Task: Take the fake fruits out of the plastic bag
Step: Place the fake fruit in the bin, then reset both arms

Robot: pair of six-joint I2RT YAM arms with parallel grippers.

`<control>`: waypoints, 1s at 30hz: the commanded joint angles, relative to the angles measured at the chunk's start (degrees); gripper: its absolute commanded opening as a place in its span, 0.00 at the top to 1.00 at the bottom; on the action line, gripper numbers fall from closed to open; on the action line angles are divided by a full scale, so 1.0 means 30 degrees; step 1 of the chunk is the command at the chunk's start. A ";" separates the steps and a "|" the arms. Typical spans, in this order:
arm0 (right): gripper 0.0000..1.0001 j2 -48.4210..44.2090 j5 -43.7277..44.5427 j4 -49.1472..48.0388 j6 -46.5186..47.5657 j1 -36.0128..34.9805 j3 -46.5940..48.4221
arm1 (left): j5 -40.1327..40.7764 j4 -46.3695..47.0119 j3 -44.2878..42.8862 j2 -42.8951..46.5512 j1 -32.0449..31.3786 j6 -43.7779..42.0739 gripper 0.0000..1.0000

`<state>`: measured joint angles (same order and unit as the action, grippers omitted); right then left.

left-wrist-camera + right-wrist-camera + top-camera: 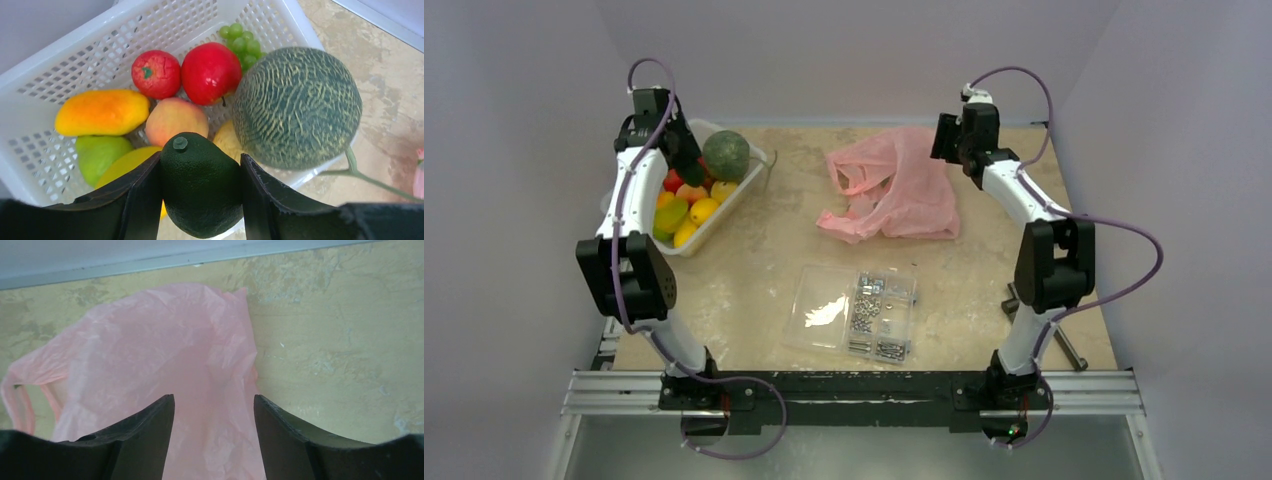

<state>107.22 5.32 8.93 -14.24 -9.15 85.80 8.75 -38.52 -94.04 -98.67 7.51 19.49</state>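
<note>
Left gripper point(201, 159) pinches avocado point(200, 200) over basket point(60, 50); dropped, it may dislodge the perched melon point(297, 107). Right gripper point(214, 402) spread above bag point(175, 340).

Left end effector point(201, 157) clamped on dark green fruit point(200, 200), right end effector point(214, 401) raised, jaws apart, holding nothing

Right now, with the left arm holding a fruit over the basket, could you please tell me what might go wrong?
1. The white perforated plastic basket is crowded. If it is released there, the dark green avocado-shaped toy fruit in the left end effector may roll out.
2. The grey-green netted toy melon sits high against the basket's rim, so a nudge could topple it out.
</note>
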 commanded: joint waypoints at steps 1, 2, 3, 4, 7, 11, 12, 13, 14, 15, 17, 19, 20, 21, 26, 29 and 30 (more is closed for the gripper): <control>0.40 -0.2285 -0.0085 -0.1318 0.0339 0.0018 -0.0910 | -0.0542 -0.0183 -0.2552 -0.1581 0.0422 -0.0123 1.00; 0.39 -0.2561 -0.0270 -0.1498 0.0259 0.0004 -0.1122 | -0.0537 -0.0140 -0.2799 -0.1879 0.0474 -0.0271 1.00; 0.39 -0.2794 -0.0290 -0.1557 0.0194 0.0002 -0.1274 | -0.0467 -0.0174 -0.2995 -0.2162 0.0546 -0.0403 0.96; 0.39 -0.2998 -0.0248 -0.1535 0.0178 0.0028 -0.1344 | -0.0385 -0.0267 -0.3210 -0.2439 0.0618 -0.0504 0.92; 0.39 -0.3622 -0.0913 -0.1597 0.0180 -0.0026 -0.1568 | -0.0442 -0.0441 -0.3370 -0.3098 0.0876 -0.0801 0.73; 0.38 -0.4390 -0.1396 -0.1644 0.0048 -0.0042 -0.2018 | -0.0692 -0.0657 -0.3154 -0.3341 0.1244 -0.0823 0.47; 0.38 -0.4505 -0.1551 -0.1594 -0.0008 -0.0096 -0.2085 | -0.0779 -0.0752 -0.3116 -0.3304 0.1306 -0.0758 0.44; 0.38 -0.4630 -0.1633 -0.1513 -0.0059 -0.0179 -0.2130 | -0.0863 -0.0903 -0.3111 -0.3256 0.1361 -0.0688 0.42; 0.38 -0.4759 -0.1650 -0.1504 -0.0073 -0.0365 -0.2212 | -0.0955 -0.1050 -0.3107 -0.3173 0.1415 -0.0650 0.40; 0.38 -0.4877 -0.1535 -0.1492 -0.0016 -0.0571 -0.2333 | -0.0981 -0.1185 -0.3070 -0.2983 0.1433 -0.0590 0.35; 0.38 -0.5086 -0.1152 -0.1350 -0.0003 -0.1067 -0.2453 | -0.0943 -0.1100 -0.2625 -0.2408 0.1452 -0.0524 0.20; 0.38 -0.5276 -0.1042 -0.0860 -0.0082 -0.1653 -0.2307 | -0.1066 -0.0777 -0.2107 -0.1678 0.1452 -0.0477 0.09; 0.37 -0.5484 -0.0950 -0.0628 -0.0094 -0.2018 -0.2235 | -0.1196 -0.0712 -0.1934 -0.1302 0.1452 -0.0448 0.05; 0.37 -0.5752 -0.0701 -0.0445 -0.0048 -0.2477 -0.2233 | -0.1366 -0.0814 -0.1905 -0.0940 0.1452 -0.0363 0.03; 0.34 -0.7872 -0.0796 0.0642 -0.0251 -0.4059 -0.2411 | -0.3585 -0.1218 -0.0901 0.1739 0.1441 0.0658 0.00; 0.32 -0.9636 -0.1701 0.1450 -0.0709 -0.4113 -0.2949 | -0.5780 -0.0693 0.1061 0.4646 0.1410 0.1396 0.02; 0.31 -1.0295 -0.1718 0.1719 -0.0729 -0.4123 -0.3164 | -0.6792 -0.0562 0.1824 0.6060 0.1400 0.1588 0.02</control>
<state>84.58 1.74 11.55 -14.92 -22.15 77.67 -1.08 -42.04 -93.86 -93.71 11.60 20.69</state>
